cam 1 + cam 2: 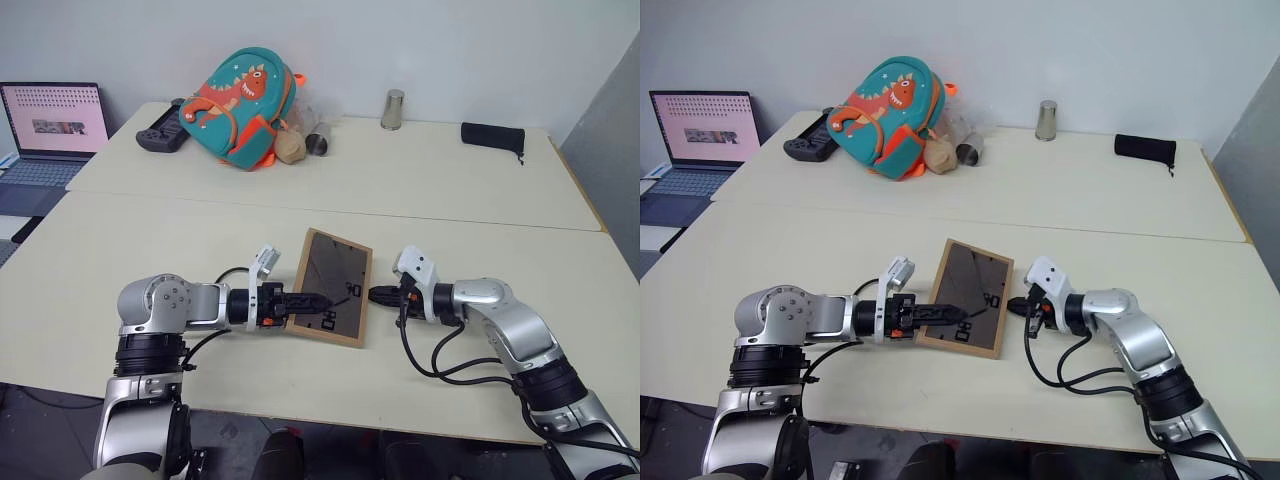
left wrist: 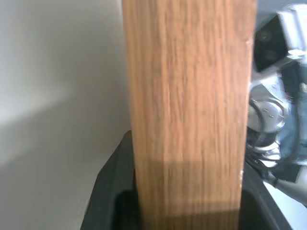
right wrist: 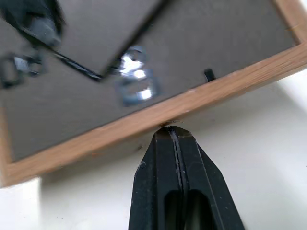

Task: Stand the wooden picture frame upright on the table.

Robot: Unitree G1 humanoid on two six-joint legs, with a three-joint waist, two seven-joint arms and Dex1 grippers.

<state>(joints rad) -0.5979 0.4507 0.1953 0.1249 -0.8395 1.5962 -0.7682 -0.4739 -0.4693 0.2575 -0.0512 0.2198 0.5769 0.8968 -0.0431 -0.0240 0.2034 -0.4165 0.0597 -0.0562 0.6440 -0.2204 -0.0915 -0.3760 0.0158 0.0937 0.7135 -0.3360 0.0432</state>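
Frame position: wooden picture frame (image 1: 333,286) back-up near the front of the counter (image 1: 480,190), dark panel facing up, apparently tipped slightly with its left edge raised.
Left tool: left tool (image 1: 308,300) clamped across the frame's left wooden edge, one finger over the back panel, the other under; wood grain runs between both fingers in the left wrist view.
Right tool: right tool (image 1: 1017,305) pressed together, tip touching the right wooden edge, holding nothing.
Handling: probably light and stiff; smooth wood likely to slip in a narrow pinch; front pane possibly fragile.
Best hold: wooden rim, mid-side, clear of the fold-out stand (image 3: 103,33).
Risk: frame pivoting about the pinch when lifted.
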